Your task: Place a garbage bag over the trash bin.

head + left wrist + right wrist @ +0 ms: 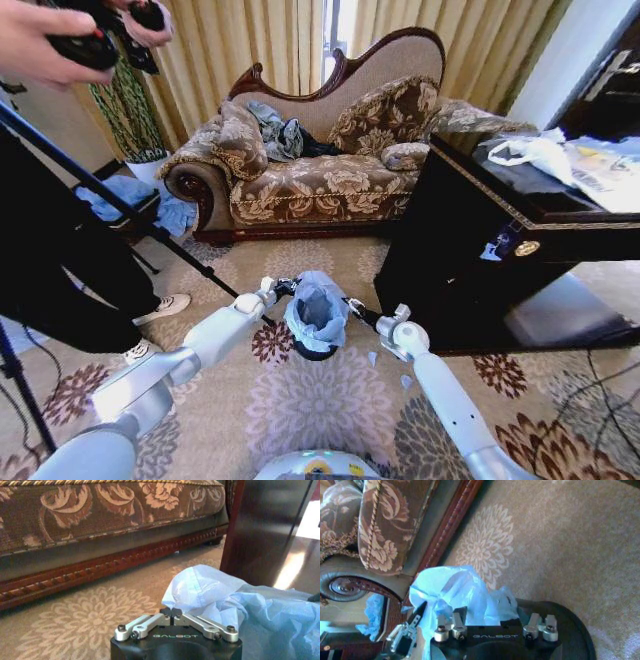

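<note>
On carpet: garbage bag (pixel 316 308) over trash bin (pixel 314 350) | L claw (pixel 171 612) pinched on bag | R claw (pixel 493 624) spread wide, L-wrist hides bin

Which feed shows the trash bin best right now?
Head view: the trash bin shows below the garbage bag draped on it. Right wrist view catches its dark rim. Left wrist view shows bag, with no bin visible.

The thin crinkly pale plastic garbage bag (pixel 317 308) sits in the small black cylindrical trash bin (pixel 316 350), on the floral patterned carpet (pixel 330 400), before the brown upholstered sofa (pixel 310 180), left of the dark wooden cabinet (pixel 470 260).
</note>
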Available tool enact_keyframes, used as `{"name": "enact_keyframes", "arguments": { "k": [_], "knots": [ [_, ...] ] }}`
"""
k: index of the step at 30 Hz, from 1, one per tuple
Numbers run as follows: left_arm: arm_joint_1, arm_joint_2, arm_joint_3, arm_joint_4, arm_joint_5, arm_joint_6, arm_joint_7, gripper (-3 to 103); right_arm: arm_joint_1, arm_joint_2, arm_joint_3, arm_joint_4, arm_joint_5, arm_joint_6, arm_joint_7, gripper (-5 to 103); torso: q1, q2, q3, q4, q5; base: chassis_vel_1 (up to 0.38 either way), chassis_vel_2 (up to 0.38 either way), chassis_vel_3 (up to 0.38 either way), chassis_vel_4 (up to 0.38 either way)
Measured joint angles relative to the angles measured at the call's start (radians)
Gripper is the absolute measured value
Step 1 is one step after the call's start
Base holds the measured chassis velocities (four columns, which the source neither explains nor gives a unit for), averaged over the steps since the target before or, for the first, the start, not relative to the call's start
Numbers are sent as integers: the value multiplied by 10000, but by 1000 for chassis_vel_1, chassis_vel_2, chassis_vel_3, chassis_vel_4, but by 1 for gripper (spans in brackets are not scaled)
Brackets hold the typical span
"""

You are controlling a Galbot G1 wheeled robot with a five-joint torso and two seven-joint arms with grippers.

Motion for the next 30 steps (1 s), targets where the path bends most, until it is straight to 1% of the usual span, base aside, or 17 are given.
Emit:
{"name": "enact_keyframes", "arguments": {
  "k": [1, 5, 6, 8, 10, 14, 17, 20, 26, 30],
  "knots": [
    [0, 0, 0, 0, 0, 0, 0, 0, 0, 0, 0, 0, 0, 0, 0, 66, 0, 0, 0, 0, 0, 0, 0, 0, 0],
    [-22, 21, 10, -1, -35, -13, 30, 0, 65, 151, -63, -222, -271, 62, -176, 44, 0, 0, 0, 0, 0, 0, 0, 0, 0],
    [-22, 21, 10, -1, -35, -13, 30, 0, 65, 151, -63, -222, -271, 62, -176, 44, 0, 0, 0, 0, 0, 0, 0, 0, 0],
    [-25, 48, 15, -11, -61, -22, 58, 0, 91, 161, -91, -274, -355, 81, -248, 33, 0, 0, 0, 0, -1, 0, 0, 0, 0],
    [-26, 48, 16, -11, -64, -29, 63, 0, 103, 159, -101, -291, -379, 89, -270, 33, 0, 0, 0, -1, -1, 0, 0, 0, 0],
    [-52, 50, 15, 0, -74, -45, 67, 0, 127, 118, -122, -345, -520, 149, -414, 14, 0, 0, -1, -1, -2, 0, 0, 0, 0],
    [-70, 51, 16, 30, -77, -47, 65, 0, 129, 103, -116, -366, -560, 177, -477, 10, -1, 1, -1, -1, -2, 0, 0, 0, 0],
    [-104, 49, 18, 84, -91, -52, 29, 0, 116, 94, -96, -414, -658, 235, -592, 3, -1, 2, -3, -2, -2, 0, 0, 0, 0],
    [-122, 72, 25, 122, -116, -54, 9, 0, 44, 133, -68, -483, -805, 317, -737, 2, -4, 5, -6, -1, -1, 0, 0, 0, 0],
    [-141, 90, 26, 121, -134, -58, 7, 0, -103, 93, -49, -309, -655, 319, -710, 2, -3, 5, -3, 2, 2, 0, 0, 0, 0]
  ]
}}
